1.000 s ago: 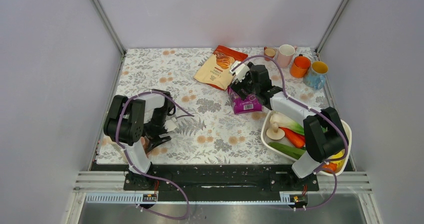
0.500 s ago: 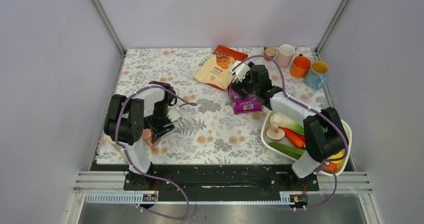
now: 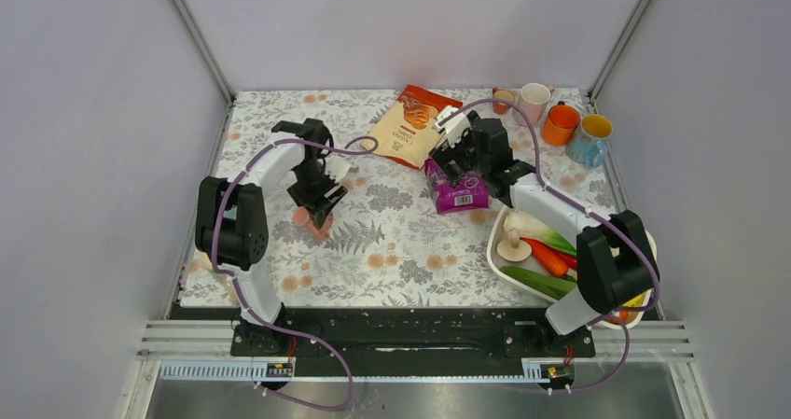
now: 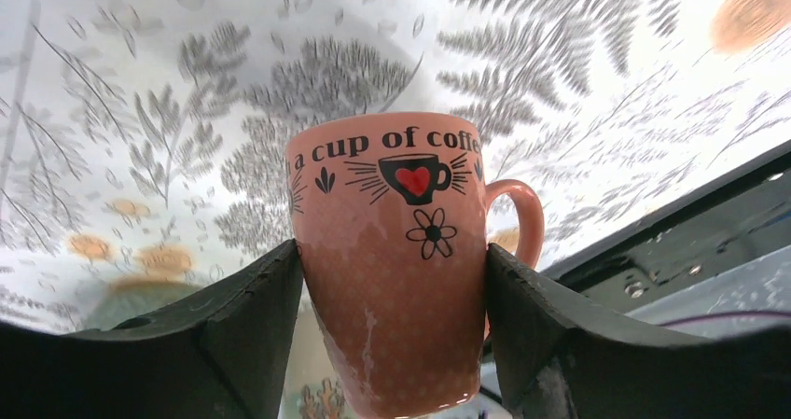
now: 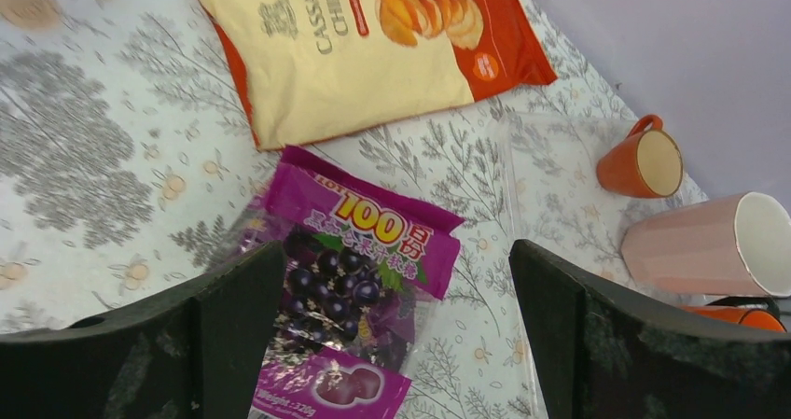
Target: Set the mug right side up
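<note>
- my left pincer point(image 4: 392, 256) is clamped on the mug point(image 4: 406, 298), centre-left in the top view.
- mug axis runs across my fingers, mouth facing sideways; wrist roll required.

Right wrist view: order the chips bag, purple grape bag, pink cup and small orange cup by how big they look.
1. chips bag, largest even though cropped at the top
2. purple grape bag, nearest the camera, which may inflate it
3. pink cup
4. small orange cup
</note>
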